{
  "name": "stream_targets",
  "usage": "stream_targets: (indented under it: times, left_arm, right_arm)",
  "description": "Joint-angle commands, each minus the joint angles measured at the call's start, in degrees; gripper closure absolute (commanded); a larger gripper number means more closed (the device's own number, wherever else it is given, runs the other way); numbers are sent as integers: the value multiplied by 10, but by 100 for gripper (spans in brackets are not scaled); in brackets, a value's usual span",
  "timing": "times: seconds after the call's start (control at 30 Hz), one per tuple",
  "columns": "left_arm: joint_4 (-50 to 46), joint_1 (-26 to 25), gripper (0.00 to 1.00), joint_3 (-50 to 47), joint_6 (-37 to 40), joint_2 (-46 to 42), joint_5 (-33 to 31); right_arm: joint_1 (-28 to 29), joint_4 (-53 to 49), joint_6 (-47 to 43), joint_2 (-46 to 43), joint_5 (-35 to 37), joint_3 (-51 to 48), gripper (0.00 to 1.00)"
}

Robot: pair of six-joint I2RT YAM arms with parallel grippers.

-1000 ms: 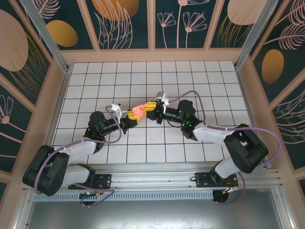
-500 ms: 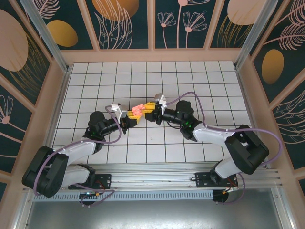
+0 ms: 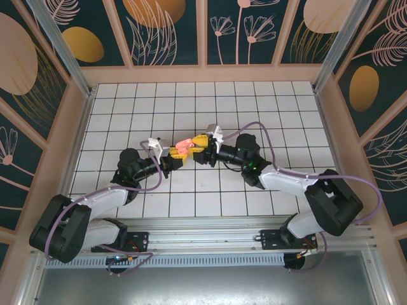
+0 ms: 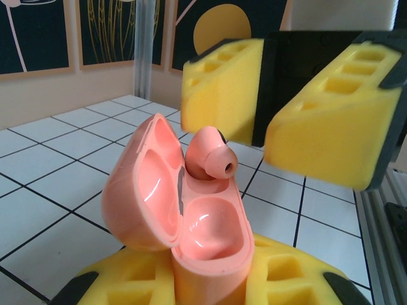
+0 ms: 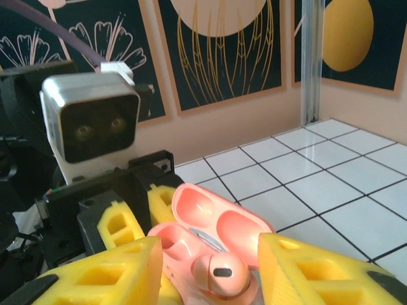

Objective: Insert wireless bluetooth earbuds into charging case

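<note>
Left gripper point(image 3: 173, 153): jaws clamped on the lower half of the charging case point(image 4: 206, 244), with a yellow pad pressed against each side of it.
Charging case: salmon pink, standing upright between the left jaws with its base sunk between the pads. It is held above the tiled table point(image 4: 57, 171).
Lid: swung open on its hinge and leaning away from the left jaws to one side, glossy inside.
Earbud point(image 4: 212, 154): pink, sitting in the well on the side facing the right jaws, its tip standing above the rim.
Other well: bare, on the side nearer the left jaws.
Right gripper point(image 5: 210, 267): jaws apart, with a yellow finger on either side of the earbud and a gap showing at each side.
</note>
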Motion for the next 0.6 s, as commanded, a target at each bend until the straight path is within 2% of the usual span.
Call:
stream_targets:
  times: [0.0, 0.27, 0.57]
  left_arm:
    - [25, -3, 86, 10, 8, -6, 6]
    - [25, -3, 86, 10, 7, -8, 9]
    - [25, -3, 86, 10, 5, -11, 19]
  right_arm:
    - [4, 17, 6, -41, 2, -5, 54]
    - [-3, 4, 17, -87, 34, -34, 47]
    - [-13, -5, 40, -58, 40, -22, 45]
